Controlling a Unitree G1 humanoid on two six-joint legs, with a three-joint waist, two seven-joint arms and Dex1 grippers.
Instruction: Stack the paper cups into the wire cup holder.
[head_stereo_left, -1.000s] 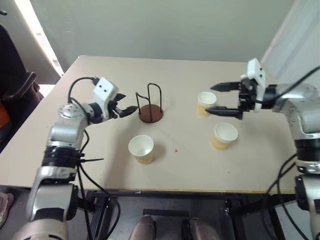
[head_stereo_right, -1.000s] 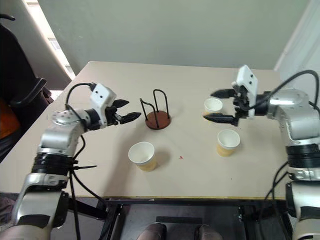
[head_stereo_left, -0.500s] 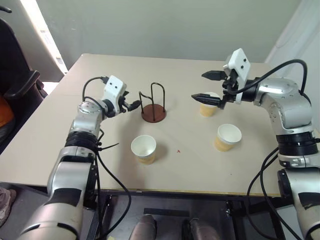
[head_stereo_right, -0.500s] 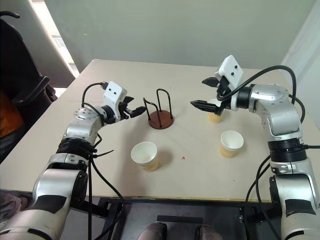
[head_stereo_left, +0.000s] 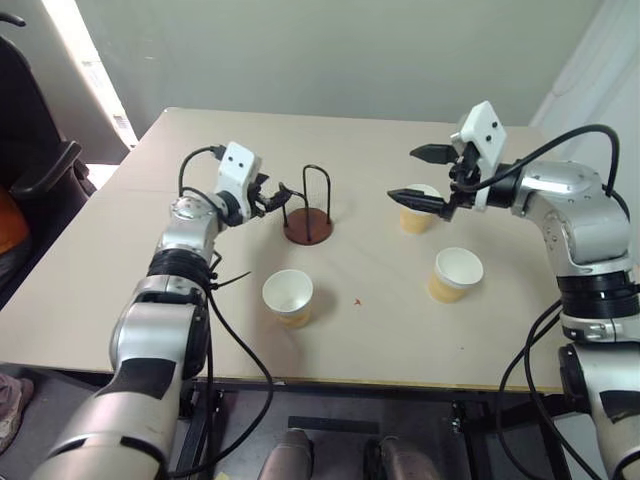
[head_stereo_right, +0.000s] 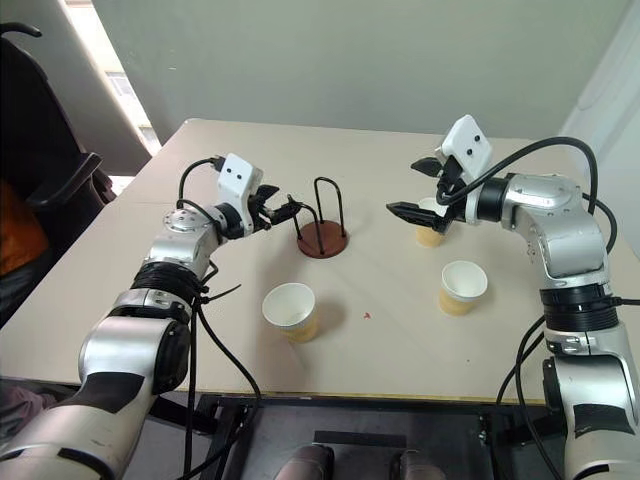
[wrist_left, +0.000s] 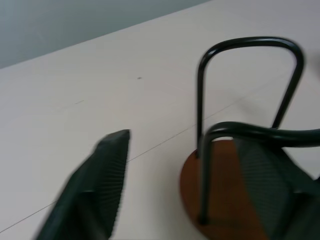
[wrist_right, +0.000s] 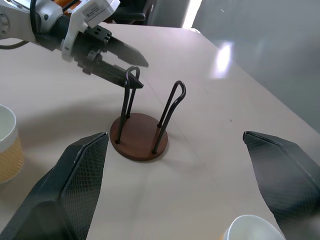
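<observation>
Cataloguing by view, with the claw-to-thing relation first.

Head views, left claw (head_stereo_right: 283, 208): reaches level toward the near loop of the wire cup holder (head_stereo_right: 322, 240), fingers on either side of that wire; whether they pinch it cannot be told here. This arm is the nearer one to the holder.
Head views, right claw (head_stereo_left: 427, 176): spread wide and empty, hovering just over the far cup (head_stereo_left: 418, 208), which stands upright below and slightly back from its tips; this arm is the nearer one to that cup.
Head views, other cups: second cup (head_stereo_left: 456, 273) upright at the right front of the table (head_stereo_left: 400, 330); third cup (head_stereo_left: 287, 297) upright at centre front, well apart from both claws.
Left wrist view: holder loops upright, long axis vertical; one finger (wrist_left: 100, 180) left of the near loop, the other behind it, gap half-narrowed, contact not certain.
Right wrist view: both fingers far apart; holder ahead across the table, a cup rim at the lower edge.
Judgement: left claw is the one working at the holder.
</observation>
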